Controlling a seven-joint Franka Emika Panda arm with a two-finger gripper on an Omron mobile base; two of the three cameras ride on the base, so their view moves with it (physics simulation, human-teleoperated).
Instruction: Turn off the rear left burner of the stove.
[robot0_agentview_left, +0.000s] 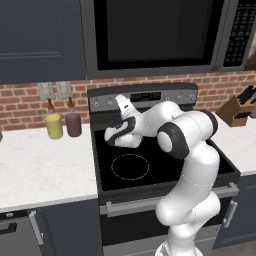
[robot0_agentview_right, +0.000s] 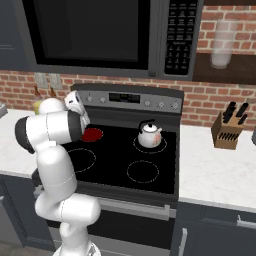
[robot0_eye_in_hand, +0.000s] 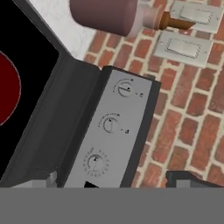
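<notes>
Visibly red-glowing rear left burner (robot0_agentview_right: 92, 134)

No text can be read; the stove's (robot0_agentview_right: 125, 150) display and knob marks are too blurred.

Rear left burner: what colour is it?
Glowing red, clearest in the right base view.

Pincer (robot0_agentview_left: 121, 101) wide open, arm outstretched
</notes>
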